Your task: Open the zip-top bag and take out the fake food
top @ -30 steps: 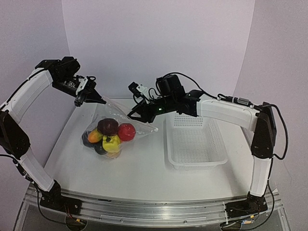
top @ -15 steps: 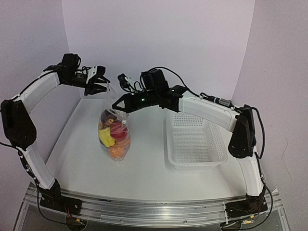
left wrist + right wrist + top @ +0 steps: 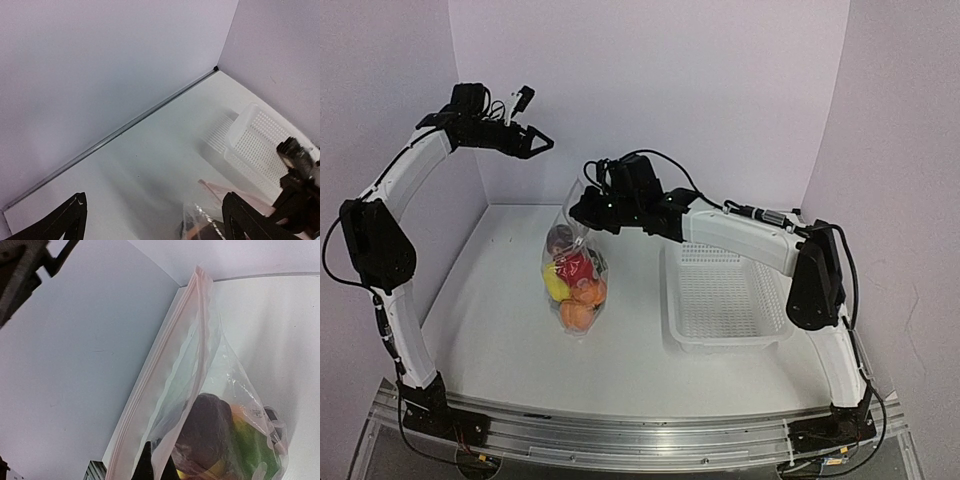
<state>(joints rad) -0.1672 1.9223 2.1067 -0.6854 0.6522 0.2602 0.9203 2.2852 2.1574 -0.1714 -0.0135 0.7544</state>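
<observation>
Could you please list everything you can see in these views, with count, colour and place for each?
zip-top bag: one, clear, held up by its top edge, left of the basket
fake food: several pieces, dark purple, red, yellow and orange, all inside the bag
basket: one, white mesh, on the table, right of the bag
table: one, white, beneath everything
walls: pale lilac, behind and beside the table
left tool: one, black, open, raised high at the back left, holding nothing
right tool: one, black, shut on the bag's top edge
</observation>
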